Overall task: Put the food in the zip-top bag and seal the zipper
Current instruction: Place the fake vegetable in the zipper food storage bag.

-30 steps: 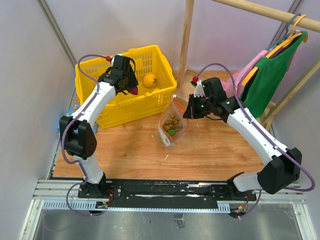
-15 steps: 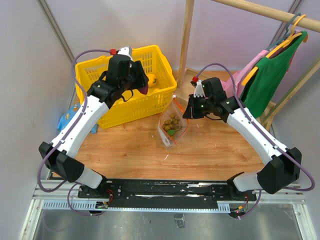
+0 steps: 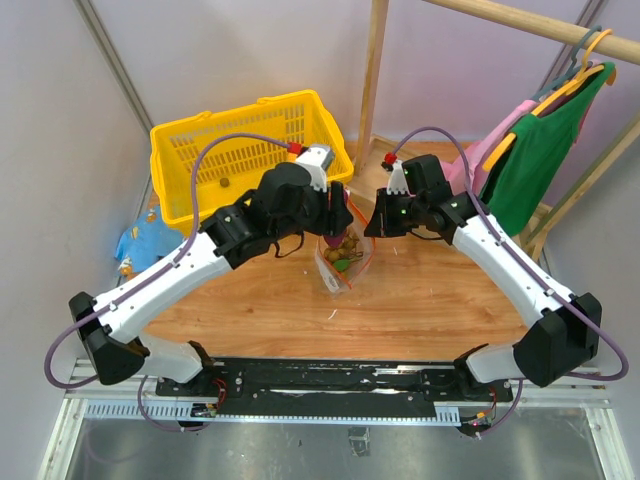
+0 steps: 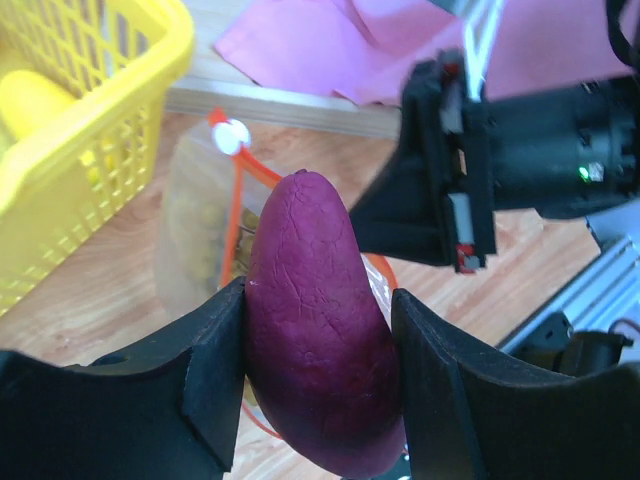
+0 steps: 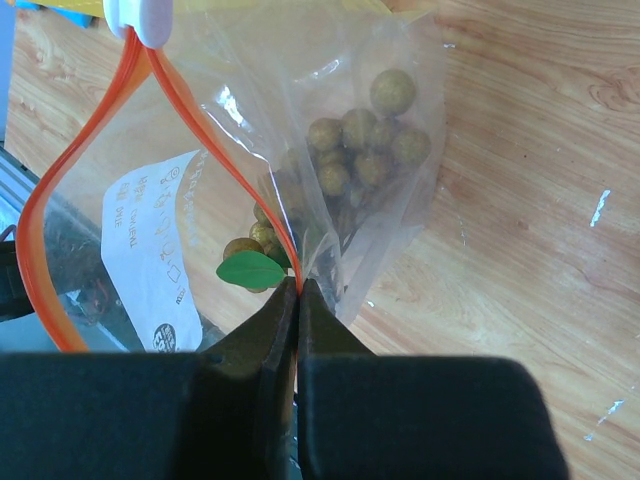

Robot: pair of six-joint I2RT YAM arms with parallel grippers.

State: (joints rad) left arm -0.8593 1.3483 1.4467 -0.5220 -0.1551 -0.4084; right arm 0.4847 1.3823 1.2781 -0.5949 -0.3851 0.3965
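Purple piece (image 4: 318, 330) is clamped lengthwise in the left jaws, which hang just above the mouth of the zip-top bag (image 3: 338, 268). Right jaws are pinched tight on one lip of the zipper (image 5: 233, 175), holding the bag upright with the mouth pulled into an open loop; white slider tab (image 5: 140, 20) sits at the far end of the strip. Longans (image 5: 360, 140) and a green leaf (image 5: 250, 270) are already inside, low in the bag. My read: we're at the insert step for the purple piece, roughly mid-task. Next move needs the left jaws centred over the loop, lowered until the piece's tip is past both orange lips, then released. The opening looks narrow against the piece, so it could catch a lip or push the bag over. Right side should keep its pinch so the mouth doesn't collapse. A yellow fruit (image 4: 30, 100) lies in the yellow basket (image 3: 200, 150), so loading likely isn't finished and sealing comes later. Bag rests on a wood-grain surface (image 3: 430, 300), between the two arms. A blue packet (image 3: 140, 245) lies at the left edge beside the basket. Behind: pale walls, a wooden pole (image 3: 375, 70), and a green garment (image 3: 540, 150) hanging far right.
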